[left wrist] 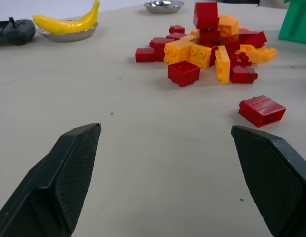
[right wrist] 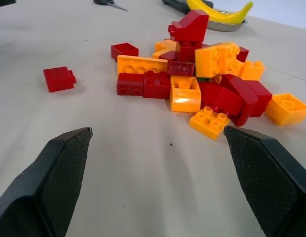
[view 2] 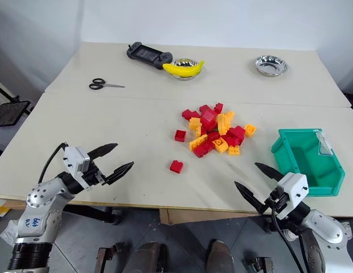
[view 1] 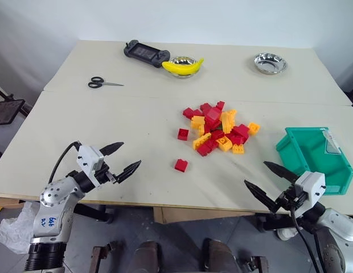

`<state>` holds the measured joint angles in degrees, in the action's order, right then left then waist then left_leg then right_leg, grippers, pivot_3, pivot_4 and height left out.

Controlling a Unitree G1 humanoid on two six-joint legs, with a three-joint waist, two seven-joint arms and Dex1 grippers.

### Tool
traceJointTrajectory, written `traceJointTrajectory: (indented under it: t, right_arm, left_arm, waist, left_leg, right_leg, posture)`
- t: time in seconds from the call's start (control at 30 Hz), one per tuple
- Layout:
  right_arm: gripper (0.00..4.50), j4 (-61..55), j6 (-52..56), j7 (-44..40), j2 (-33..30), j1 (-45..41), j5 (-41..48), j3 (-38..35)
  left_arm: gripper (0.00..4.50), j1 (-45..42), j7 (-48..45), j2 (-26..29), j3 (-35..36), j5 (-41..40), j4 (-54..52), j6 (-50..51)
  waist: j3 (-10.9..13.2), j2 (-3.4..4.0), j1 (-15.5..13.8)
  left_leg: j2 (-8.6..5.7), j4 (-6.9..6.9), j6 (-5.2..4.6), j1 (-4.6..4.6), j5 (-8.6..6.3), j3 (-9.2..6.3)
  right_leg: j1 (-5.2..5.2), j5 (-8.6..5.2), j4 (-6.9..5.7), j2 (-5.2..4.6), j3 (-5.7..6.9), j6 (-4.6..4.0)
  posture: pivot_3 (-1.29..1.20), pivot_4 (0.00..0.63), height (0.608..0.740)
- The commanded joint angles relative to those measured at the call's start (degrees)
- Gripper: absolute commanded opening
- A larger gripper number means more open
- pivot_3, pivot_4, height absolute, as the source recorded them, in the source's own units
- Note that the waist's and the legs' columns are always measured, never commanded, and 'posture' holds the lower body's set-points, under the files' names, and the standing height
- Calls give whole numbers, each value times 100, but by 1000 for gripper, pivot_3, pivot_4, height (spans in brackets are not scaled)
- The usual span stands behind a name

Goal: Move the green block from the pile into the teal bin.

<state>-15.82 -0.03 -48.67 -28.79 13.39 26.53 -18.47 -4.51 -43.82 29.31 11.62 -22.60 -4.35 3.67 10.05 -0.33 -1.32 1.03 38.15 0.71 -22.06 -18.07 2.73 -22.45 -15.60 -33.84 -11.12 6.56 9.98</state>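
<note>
Both grippers hover at the counter's (view 1: 136, 131) near edge, left gripper (view 1: 120, 158) at seven o'clock, right gripper (view 1: 271, 182) at five, fingers spread wide and empty. The pile (view 1: 218, 128) sits centre; the green block I cannot pick out. The teal bin (view 1: 313, 156) stands at four o'clock.

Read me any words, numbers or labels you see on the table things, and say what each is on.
Nothing on the table can be read.
White label on the teal plastic bin: print too small to read.
Black handheld game controller: no legible marking.
</note>
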Motion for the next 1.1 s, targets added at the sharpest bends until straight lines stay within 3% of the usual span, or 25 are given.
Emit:
traceJointTrajectory:
  t: [0.03, 0.2, 0.33, 0.47, 0.57, 0.67, 0.87, 1.1]
  right_arm:
    - [4479, -534, 327, 416, 85, -191, 264, 50]
    - [4479, -1198, 1247, 873, 43, -683, 295, 698]
    - [3420, -1351, 2215, 1279, -44, -1510, 136, 1389]
    - [2004, -1093, 2783, 1712, 326, -2383, 8, 1986]
    - [977, 53, 2652, 2183, 831, -3387, -969, 2773]
    - [33, 1422, 2152, 2746, 1279, -4306, -1503, 2675]
    - [33, 3582, 1838, 3331, 1753, -5905, -1876, 2340]
    - [33, 4496, 1771, 3868, 1453, -6471, -2121, 1813]
  left_arm:
    - [4500, 31, 274, -172, 167, -280, -310, 203]
    - [4500, 145, -250, -37, 89, -590, -698, 285]
    - [4500, 200, -894, 432, 6, -476, -771, 66]
    - [4500, 204, -1260, 699, 25, -491, -567, 27]
    - [4500, 38, -1199, 599, -79, -414, -391, 1]
    - [4500, -80, -1163, 478, -227, -373, -395, -12]
    - [4500, -260, -1072, 345, -346, -264, -239, -116]
    - [4500, -474, -932, 199, -348, -195, -36, -212]
  waist:
    - [0, 0, 1]
    - [0, 0, 13]
    - [0, 0, 37]
    - [0, 1, 43]
    - [0, 0, 120]
    - [1, 0, 155]
    - [2, 2, 237]
    - [2, 2, 311]
  left_leg:
    - [0, 0, 0, 0, 0, 0]
    - [5, 0, 2, 0, 1, -1]
    - [5, 3, 2, -1, 0, 1]
    - [6, 0, 3, -3, 0, -1]
    - [5, 1, 3, -1, 0, -1]
    - [5, 6, 5, -6, 2, -3]
    - [4, -2, 7, -11, 2, -1]
    - [5, -7, 8, -11, 3, -2]
  right_leg:
    - [0, 0, 0, 0, 0, 0]
    - [-2, 0, -3, 3, 0, -1]
    - [-4, -1, -3, 4, -1, -3]
    - [-8, -2, -2, 4, -1, -5]
    - [-6, -2, -5, 5, 0, -5]
    - [-10, -1, -14, 5, 0, -5]
    - [-17, -1, -9, 5, 6, -6]
    - [-16, -1, -7, 5, 9, -6]
  posture:
    - [0, 150, 740]
    - [0, 150, 740]
    - [0, 150, 740]
    - [0, 150, 740]
    - [0, 150, 740]
    - [0, 150, 740]
    - [0, 150, 740]
    - [0, 150, 740]
